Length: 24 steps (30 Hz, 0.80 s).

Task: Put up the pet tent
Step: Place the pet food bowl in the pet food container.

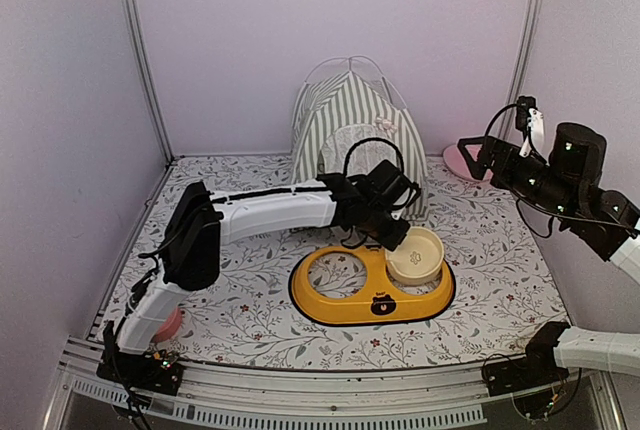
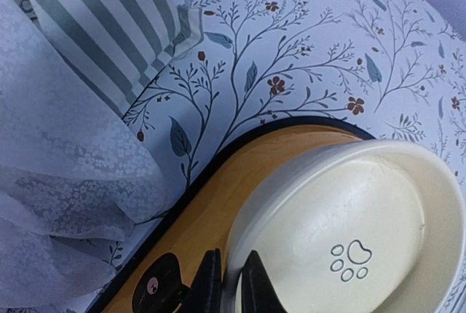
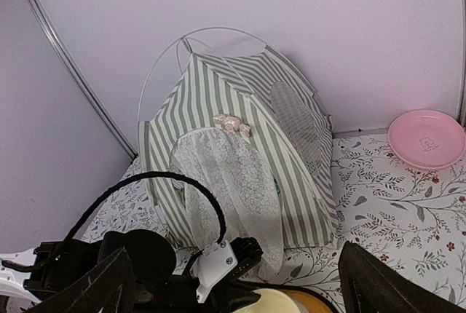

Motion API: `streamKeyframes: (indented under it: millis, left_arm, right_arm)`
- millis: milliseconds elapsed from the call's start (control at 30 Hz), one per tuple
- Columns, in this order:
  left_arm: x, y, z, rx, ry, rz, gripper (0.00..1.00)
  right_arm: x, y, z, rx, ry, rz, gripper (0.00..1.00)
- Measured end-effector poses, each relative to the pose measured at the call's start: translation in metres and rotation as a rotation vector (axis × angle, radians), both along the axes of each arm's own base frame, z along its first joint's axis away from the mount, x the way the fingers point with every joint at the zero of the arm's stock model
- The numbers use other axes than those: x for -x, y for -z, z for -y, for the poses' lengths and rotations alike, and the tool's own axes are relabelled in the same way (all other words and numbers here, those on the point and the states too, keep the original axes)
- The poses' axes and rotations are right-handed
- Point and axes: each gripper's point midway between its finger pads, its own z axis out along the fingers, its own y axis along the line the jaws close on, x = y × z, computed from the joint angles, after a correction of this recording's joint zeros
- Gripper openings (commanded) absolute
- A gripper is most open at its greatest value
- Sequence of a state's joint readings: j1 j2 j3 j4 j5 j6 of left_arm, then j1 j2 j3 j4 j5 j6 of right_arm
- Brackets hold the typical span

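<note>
The pet tent (image 1: pixel 355 130) stands upright at the back middle of the table, grey-green and white striped, with thin white poles (image 3: pixel 167 58) arching over it and a lace door flap (image 3: pixel 233 182) hanging down its front. My left gripper (image 1: pixel 400 240) is in front of the tent, and its fingers (image 2: pixel 207 284) are shut on the rim of a cream bowl (image 2: pixel 349 233). The tent's striped fabric (image 2: pixel 109 22) and lace (image 2: pixel 58 182) lie just beyond it. My right gripper (image 1: pixel 480 155) is raised at the right, open and empty, facing the tent (image 3: pixel 233 109).
The cream bowl (image 1: pixel 418 255) is held just above the right hole of a yellow feeder tray (image 1: pixel 345 305); its left hole is empty. A pink dish (image 3: pixel 426 138) lies at the back right by the wall. A floral-printed mat (image 1: pixel 480 250) covers the table.
</note>
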State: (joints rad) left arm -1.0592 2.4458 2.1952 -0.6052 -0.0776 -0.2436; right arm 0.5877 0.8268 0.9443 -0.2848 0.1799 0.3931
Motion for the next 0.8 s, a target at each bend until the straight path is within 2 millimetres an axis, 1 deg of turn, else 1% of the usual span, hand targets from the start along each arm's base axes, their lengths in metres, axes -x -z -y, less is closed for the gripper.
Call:
streamKeyframes:
  millis: [267,433,567,700,800]
  left_arm:
    - [0.014,0.004,0.006,-0.019,0.060,0.000,0.01]
    - [0.020,0.010,0.007,-0.039,0.081,-0.002,0.05]
    - [0.021,0.018,0.005,-0.056,0.084,-0.009,0.12]
    - [0.022,0.021,0.005,-0.063,0.085,-0.015,0.27]
    - [0.020,0.013,0.009,-0.045,0.089,-0.002,0.42]
  right_arm:
    - [-0.003,0.005,-0.003,0.009,-0.003,-0.014,0.99]
    - [-0.004,0.007,-0.004,0.013,-0.007,-0.021,0.99]
    - [-0.005,0.008,-0.005,0.014,-0.009,-0.024,0.99]
    - [-0.006,0.010,-0.006,0.016,-0.012,-0.028,0.99]
    - [-0.006,0.011,-0.007,0.017,-0.017,-0.031,0.99]
